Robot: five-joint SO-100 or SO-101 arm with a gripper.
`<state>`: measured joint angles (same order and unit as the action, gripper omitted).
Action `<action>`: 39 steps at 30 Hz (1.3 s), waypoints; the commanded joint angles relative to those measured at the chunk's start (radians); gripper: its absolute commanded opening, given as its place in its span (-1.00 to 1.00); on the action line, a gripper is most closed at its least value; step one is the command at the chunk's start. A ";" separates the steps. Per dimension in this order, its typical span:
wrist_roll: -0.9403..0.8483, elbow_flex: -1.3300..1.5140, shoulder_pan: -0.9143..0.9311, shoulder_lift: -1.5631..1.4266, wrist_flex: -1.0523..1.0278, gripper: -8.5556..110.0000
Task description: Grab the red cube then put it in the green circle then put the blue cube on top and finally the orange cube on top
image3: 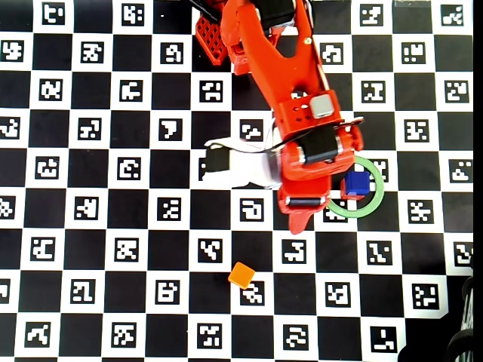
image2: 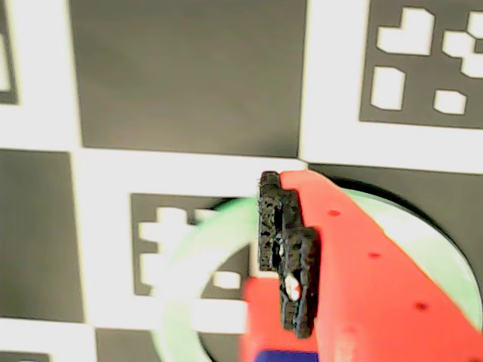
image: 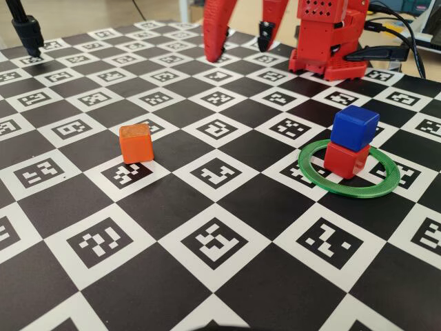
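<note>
- You have the blue cube (image: pixel 354 126) stacked on the red cube (image: pixel 346 158) inside the green circle (image: pixel 313 174).
- The orange cube (image: pixel 136 143) stands well apart on open board (image: pixel 207 289).
- The gripper (image3: pixel 300 220) hangs beside the stack; you cannot tell its finger spread.

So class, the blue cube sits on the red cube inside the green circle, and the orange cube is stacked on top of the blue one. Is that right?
Not quite. The orange cube is not stacked; the fixed view shows it alone on the board, apart from the ring. The blue cube does sit on the red cube inside the green circle.
</note>
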<state>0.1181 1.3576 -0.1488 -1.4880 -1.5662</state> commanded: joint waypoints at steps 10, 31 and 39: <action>-0.104 -0.333 0.067 0.216 -0.046 -0.04; -0.087 -0.746 0.130 0.601 -0.018 -0.01; -0.112 -0.792 0.173 0.698 0.025 -0.01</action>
<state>0.0169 0.6519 0.0031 -0.7609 -1.5570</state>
